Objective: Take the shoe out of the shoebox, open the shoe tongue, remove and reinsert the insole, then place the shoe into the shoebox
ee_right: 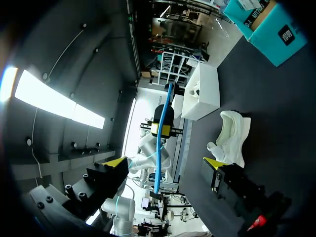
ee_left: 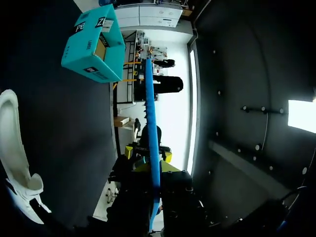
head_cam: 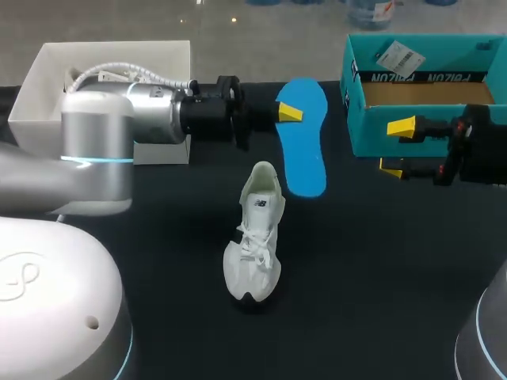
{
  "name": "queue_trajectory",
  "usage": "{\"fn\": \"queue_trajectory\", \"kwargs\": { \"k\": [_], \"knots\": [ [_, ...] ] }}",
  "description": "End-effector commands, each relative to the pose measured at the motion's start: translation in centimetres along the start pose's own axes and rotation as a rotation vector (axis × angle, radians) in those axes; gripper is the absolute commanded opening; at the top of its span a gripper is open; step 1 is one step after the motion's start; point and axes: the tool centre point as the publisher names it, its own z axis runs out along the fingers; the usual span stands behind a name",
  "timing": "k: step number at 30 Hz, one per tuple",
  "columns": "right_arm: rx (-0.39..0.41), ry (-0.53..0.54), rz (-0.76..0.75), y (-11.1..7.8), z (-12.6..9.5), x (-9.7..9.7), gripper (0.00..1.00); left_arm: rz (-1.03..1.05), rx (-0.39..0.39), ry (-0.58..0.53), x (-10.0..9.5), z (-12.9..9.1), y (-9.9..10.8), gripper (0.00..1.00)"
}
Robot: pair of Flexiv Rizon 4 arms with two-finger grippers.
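While the left gripper [head_cam: 290, 114] is clamped on the blue insole [head_cam: 306, 150] near one end, the right gripper [head_cam: 395, 147] hangs wide open and empty beside the teal shoebox [head_cam: 372, 136]. The white sneaker [head_cam: 255, 241] stands on the table, just beside the insole. I judge the shoe out and the insole removed. Reinserting and boxing remain.

Black table [head_cam: 380, 261] — a white shoe [head_cam: 255, 245] upright mid-table, teal shoebox [head_cam: 368, 131] and white box [head_cam: 40, 87] behind.

Our left arm stretches level, its gripper [head_cam: 287, 114] clamped on the insole [head_cam: 305, 154], while our right gripper [head_cam: 396, 147] hovers with fingers spread.
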Motion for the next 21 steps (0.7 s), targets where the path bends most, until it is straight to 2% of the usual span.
{"fn": "queue_trajectory", "kwargs": {
  "k": [1, 6, 14, 17, 18, 21],
  "knots": [
    [-0.001, -0.002, 0.001, 0.0, 0.1, 0.0, 1.0, -0.008, -0.001, 0.011, -0.5, 0.3, 0.1, 0.0],
    [-0.001, -0.007, -0.003, 0.1, 0.2, 0.1, 1.0, 0.009, 0.0, -0.019, -0.7, 0.7, 0.0, 0.0],
    [0.004, -0.017, -0.048, 1.1, 1.4, 2.1, 1.0, 0.015, 0.002, -0.032, -1.1, 0.9, -0.3, 0.0],
    [-0.001, -0.054, 0.026, 1.2, 1.7, 2.5, 1.0, 0.024, 0.002, -0.031, -1.1, 0.9, -0.3, 0.0],
    [0.034, -0.066, 0.027, 1.0, 1.8, 2.7, 1.0, 0.026, 0.001, -0.032, -1.1, 0.9, -0.3, 0.0],
    [0.034, -0.066, 0.027, 1.0, 1.8, 2.7, 1.0, 0.023, 0.0, -0.035, -1.0, 1.0, -0.3, 0.0]
  ]
}}
